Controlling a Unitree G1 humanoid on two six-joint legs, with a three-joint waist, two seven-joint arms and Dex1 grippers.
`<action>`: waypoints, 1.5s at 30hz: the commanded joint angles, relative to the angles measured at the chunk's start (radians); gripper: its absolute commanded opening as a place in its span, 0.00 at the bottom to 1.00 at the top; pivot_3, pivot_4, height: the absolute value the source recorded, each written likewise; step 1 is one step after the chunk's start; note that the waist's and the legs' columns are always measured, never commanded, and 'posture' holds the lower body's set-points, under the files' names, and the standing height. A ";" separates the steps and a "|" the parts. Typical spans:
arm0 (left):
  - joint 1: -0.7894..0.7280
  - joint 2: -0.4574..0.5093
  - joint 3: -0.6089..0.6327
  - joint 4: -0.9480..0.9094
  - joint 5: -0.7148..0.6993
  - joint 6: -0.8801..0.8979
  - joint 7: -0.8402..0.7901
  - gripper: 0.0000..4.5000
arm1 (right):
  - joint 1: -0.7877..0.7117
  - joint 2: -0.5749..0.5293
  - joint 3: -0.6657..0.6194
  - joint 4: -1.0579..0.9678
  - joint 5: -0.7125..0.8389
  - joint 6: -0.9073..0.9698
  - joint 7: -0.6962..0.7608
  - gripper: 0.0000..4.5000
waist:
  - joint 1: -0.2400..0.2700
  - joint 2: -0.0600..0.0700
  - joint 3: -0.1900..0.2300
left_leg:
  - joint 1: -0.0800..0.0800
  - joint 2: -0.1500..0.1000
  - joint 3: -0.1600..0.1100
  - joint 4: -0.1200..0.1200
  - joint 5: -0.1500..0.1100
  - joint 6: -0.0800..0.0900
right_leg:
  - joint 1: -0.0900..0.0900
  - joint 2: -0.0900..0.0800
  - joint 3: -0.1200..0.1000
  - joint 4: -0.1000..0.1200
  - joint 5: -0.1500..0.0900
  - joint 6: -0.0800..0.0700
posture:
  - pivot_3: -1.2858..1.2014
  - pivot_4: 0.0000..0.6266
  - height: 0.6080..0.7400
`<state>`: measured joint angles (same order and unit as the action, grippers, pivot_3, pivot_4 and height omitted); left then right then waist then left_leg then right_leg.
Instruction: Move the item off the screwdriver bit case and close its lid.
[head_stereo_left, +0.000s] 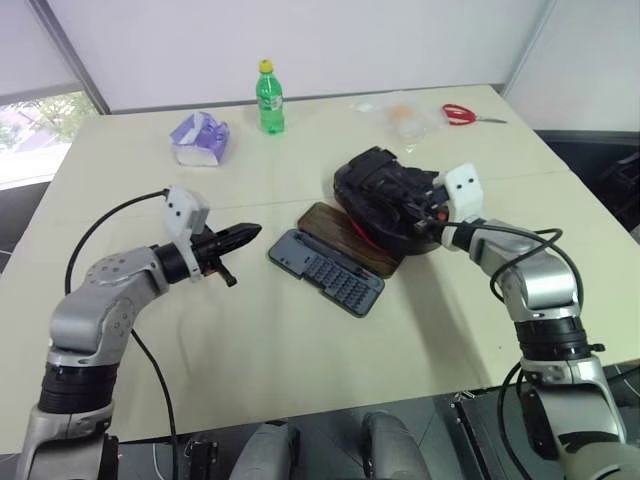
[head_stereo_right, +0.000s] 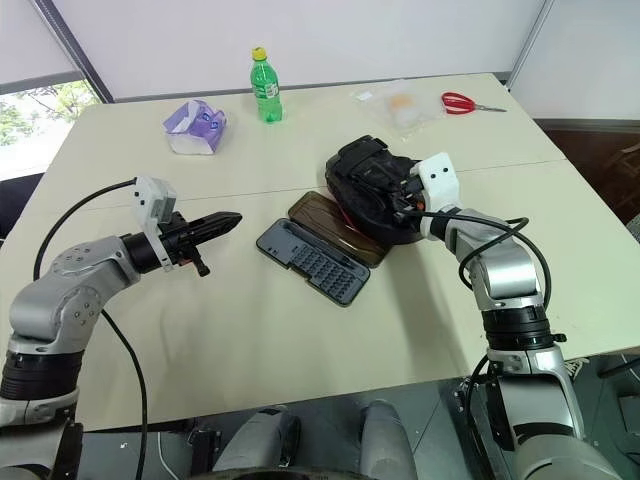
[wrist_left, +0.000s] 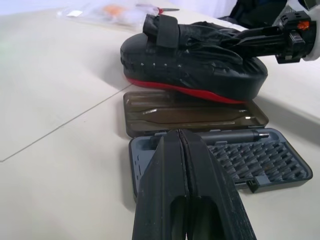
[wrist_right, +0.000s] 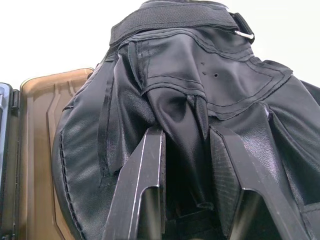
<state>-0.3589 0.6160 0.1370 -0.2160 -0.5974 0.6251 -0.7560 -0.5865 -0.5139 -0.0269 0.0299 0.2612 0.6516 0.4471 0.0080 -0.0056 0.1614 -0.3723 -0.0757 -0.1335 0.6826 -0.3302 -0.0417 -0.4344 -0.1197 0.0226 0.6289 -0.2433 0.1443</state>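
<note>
The item (head_stereo_left: 385, 190), a lumpy black padded mound with a red-edged base, rests on the far part of the lid (head_stereo_left: 335, 232), a smoky brown panel lying flat and open. The screwdriver bit case (head_stereo_left: 327, 270) lies beside it with its rows of bits showing. My right gripper (wrist_right: 185, 132) reaches into the item from the right, and its fingers (wrist_right: 150, 160) pinch a fold of the black fabric. To the left of the case my left gripper (head_stereo_left: 250, 232) hovers, pointing at the case with its fingers (wrist_left: 165, 165) pressed together and holding nothing.
At the back of the table stand a green bottle (head_stereo_left: 269, 98), a purple and white packet (head_stereo_left: 200, 138), a clear plastic bag (head_stereo_left: 400, 115) and red scissors (head_stereo_left: 465, 115). Bare tabletop (head_stereo_left: 300, 350) lies in front of the case.
</note>
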 joint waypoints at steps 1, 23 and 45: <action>-0.018 -0.001 0.007 -0.015 0.009 -0.022 0.003 0.00 | 0.022 0.005 -0.073 -0.036 0.004 0.044 -0.056 0.27 | 0.003 0.000 0.000 | 0.000 0.000 0.000 0.000 0.000 0.000 | 0.000 0.000 0.000 0.000 0.000 0.000 | 0.52 0.24 1.00; -0.035 -0.027 -0.012 0.001 0.026 -0.026 0.000 0.00 | -0.006 0.029 -0.208 -0.089 -0.210 -0.120 -0.467 0.01 | -0.002 0.001 0.000 | -0.002 0.000 0.001 -0.001 0.000 0.000 | -0.003 0.000 0.000 0.000 0.000 0.000 | 0.52 0.24 1.00; -0.038 -0.040 -0.026 0.011 0.049 -0.033 0.002 0.00 | 0.080 0.084 -0.407 0.048 -0.302 -0.041 -0.764 0.01 | -0.027 0.002 0.001 | -0.002 0.000 0.004 -0.003 0.000 0.000 | -0.005 0.000 0.002 0.002 0.000 0.000 | 0.52 0.24 1.00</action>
<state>-0.3944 0.5746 0.1001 -0.1897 -0.5527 0.6083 -0.7559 -0.5033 -0.4316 -0.4081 0.1030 -0.0494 0.6208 -0.3089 -0.0189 -0.0035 0.1622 -0.3739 -0.0755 -0.1290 0.6793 -0.3302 -0.0417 -0.4399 -0.1197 0.0250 0.6307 -0.2433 0.1443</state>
